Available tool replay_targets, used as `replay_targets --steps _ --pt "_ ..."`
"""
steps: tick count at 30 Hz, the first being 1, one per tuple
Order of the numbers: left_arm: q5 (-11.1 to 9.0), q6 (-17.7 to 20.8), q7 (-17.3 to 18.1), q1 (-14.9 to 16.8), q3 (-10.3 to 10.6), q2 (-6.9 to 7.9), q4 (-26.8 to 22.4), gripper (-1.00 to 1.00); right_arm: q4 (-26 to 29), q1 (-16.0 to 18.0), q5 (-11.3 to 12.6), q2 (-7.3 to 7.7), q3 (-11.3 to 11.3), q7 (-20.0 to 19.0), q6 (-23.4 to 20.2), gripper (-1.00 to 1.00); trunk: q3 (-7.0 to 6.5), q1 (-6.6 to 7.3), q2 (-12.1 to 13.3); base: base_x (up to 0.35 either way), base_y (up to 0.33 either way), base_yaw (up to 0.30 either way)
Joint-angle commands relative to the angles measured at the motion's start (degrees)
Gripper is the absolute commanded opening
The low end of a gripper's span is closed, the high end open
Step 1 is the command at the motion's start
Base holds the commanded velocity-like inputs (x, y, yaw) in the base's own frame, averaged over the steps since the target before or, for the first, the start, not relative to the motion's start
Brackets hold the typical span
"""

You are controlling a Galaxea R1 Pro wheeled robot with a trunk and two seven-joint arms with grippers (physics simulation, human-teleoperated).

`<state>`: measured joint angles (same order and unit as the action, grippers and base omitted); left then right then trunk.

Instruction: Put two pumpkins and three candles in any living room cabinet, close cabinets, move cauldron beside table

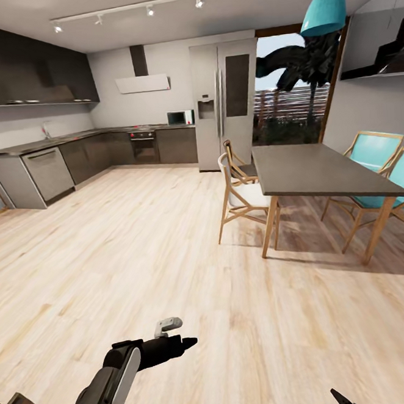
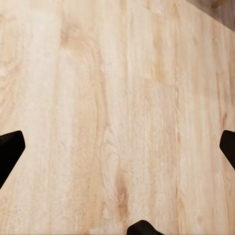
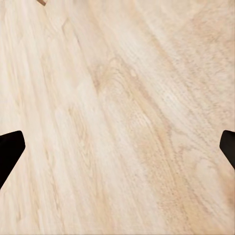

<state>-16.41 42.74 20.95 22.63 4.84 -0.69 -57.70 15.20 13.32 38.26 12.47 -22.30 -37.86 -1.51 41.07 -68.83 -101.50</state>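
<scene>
While the robot faces a kitchen and dining area, no pumpkin, candle or cauldron shows, so it seems on its way or looking for the living room. Nearest, the left hand [image 1: 177, 336] hangs over the pale plank floor [image 1: 169, 241], its dark fingers [image 2: 10, 152] spread wide and holding nothing; the right hand [image 3: 117, 147] is likewise spread and empty. Driving on risks clipping the bentwood chairs [image 1: 241, 195] or the splayed legs of the matte grey dining table [image 1: 315, 170] close ahead at right. Beyond stand dark, flat-fronted kitchen units [image 1: 93, 153], a brushed steel fridge [image 1: 224, 102] and a glossy teal pendant lamp [image 1: 323, 10].
</scene>
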Motion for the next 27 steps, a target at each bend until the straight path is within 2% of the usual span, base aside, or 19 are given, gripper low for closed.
replay_targets --steps 1,9,11,15,16,17,18,19,22,27 --pt "-0.1 0.3 0.1 0.0 -0.1 -0.01 0.0 1.0 -0.1 0.0 0.4 0.01 0.0 -0.2 -0.1 1.0 0.05 0.0 0.0 0.026 -0.027 -0.004" --pt "-0.1 0.2 0.0 0.0 -0.1 0.02 0.4 1.0 -0.1 0.0 0.3 0.01 0.0 -0.2 0.0 1.0 0.05 0.0 0.0 0.007 -0.007 -0.182" --pt "0.2 0.2 -0.2 0.0 -0.4 0.07 2.0 1.0 -0.1 0.0 0.3 0.01 0.0 -0.1 0.0 1.0 0.05 0.0 0.0 0.001 -0.001 -0.267" --pt "1.1 -0.3 -8.7 0.1 -0.6 -0.11 4.1 1.0 -0.1 0.0 0.3 0.01 0.0 0.1 0.1 1.0 0.05 0.0 0.0 0.0 0.0 -0.277" --pt "1.0 -1.3 -12.0 0.1 -0.6 -0.3 4.4 1.0 -0.1 0.0 0.3 0.01 0.0 0.2 0.1 1.0 0.05 0.0 0.0 0.0 0.0 -0.279" --pt "0.9 -3.0 -15.2 0.1 -0.6 -0.57 4.9 1.0 -0.1 0.0 0.3 0.01 0.0 0.2 0.1 1.0 0.05 0.0 0.0 0.0 0.0 -0.279" --pt "0.7 -6.6 -19.5 0.1 -0.6 -1.06 6.7 1.0 -0.1 0.0 0.3 0.01 0.0 0.3 0.1 1.0 0.04 0.0 0.0 0.0 0.0 -0.28" --pt "0.7 -8.9 -21.6 0.1 -0.6 -1.37 8.2 1.0 -0.1 0.0 0.3 0.01 0.0 0.3 0.1 1.0 0.03 0.0 0.0 0.0 0.0 -0.28" --pt "0.7 -13.2 -25.3 0.1 -0.6 -2.43 12.3 1.0 -0.1 0.0 0.3 0.01 0.0 0.5 0.1 1.0 -0.03 0.0 0.0 0.0 0.0 -0.28" --pt "0.6 -15.8 -26.5 0.1 -0.6 -2.89 16.2 1.0 -0.1 0.0 0.2 0.0 0.0 0.7 0.8 1.0 -0.16 0.0 0.0 0.0 0.0 -0.28"
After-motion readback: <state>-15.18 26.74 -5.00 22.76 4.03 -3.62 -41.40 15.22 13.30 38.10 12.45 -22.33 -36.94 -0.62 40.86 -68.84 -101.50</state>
